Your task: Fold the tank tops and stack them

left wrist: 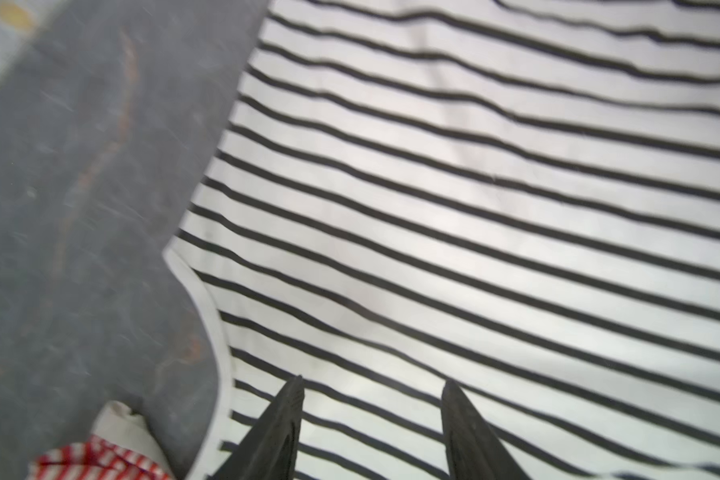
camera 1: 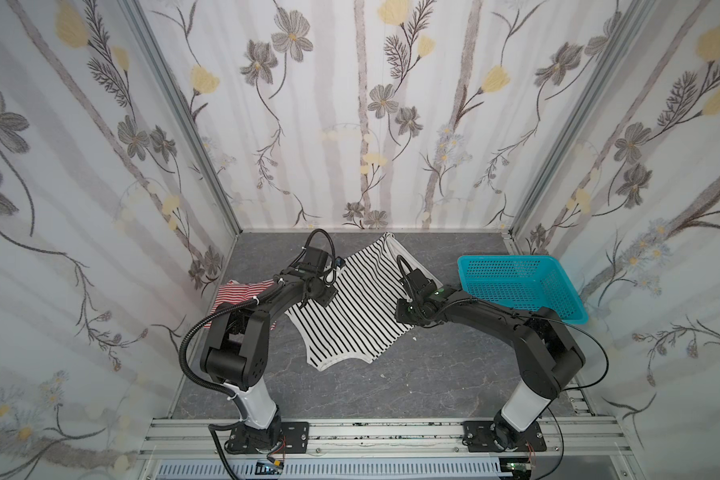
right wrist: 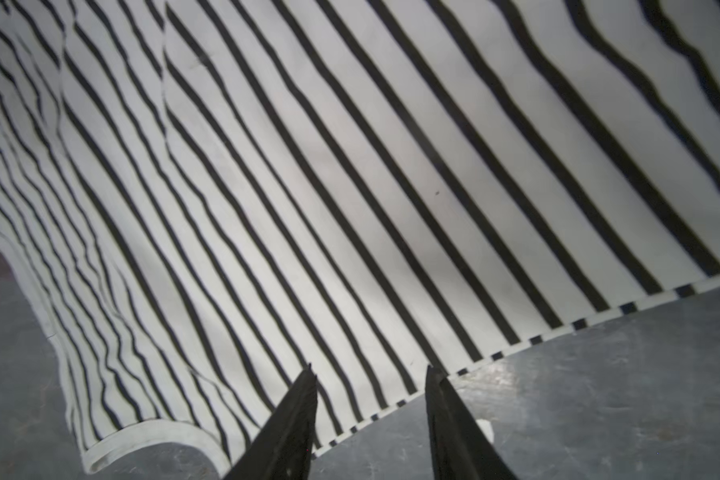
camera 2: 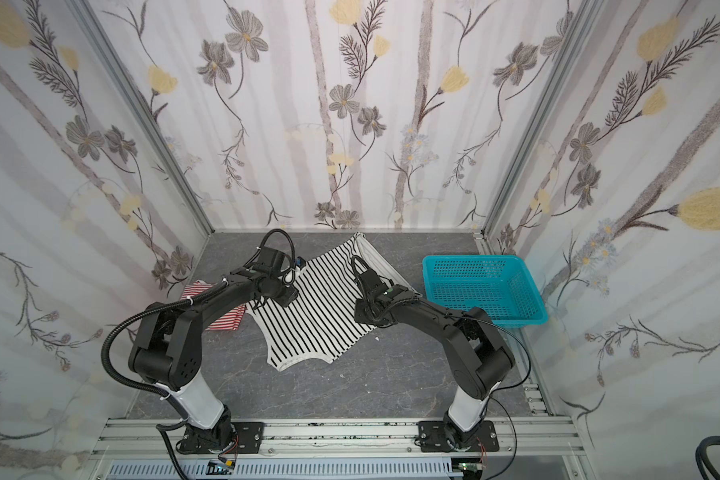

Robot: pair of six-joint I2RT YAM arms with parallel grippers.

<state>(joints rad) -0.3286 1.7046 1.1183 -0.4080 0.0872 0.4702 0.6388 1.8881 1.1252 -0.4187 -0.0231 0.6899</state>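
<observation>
Black-and-white striped top (camera 1: 350, 307) lies spread flat across the middle of the table (camera 1: 433, 374). The red-and-white top (camera 1: 233, 291) lies at the left, just beside it. Left gripper (left wrist: 373, 381) and right gripper (right wrist: 371, 369), fingers apart and empty, hover over the spread top's left and right edges. A basket (camera 1: 516, 286) stands at the far right.

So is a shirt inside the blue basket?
No, the basket shows only its bare mesh, while the black-striped top and the red-striped top lie on the table.
</observation>
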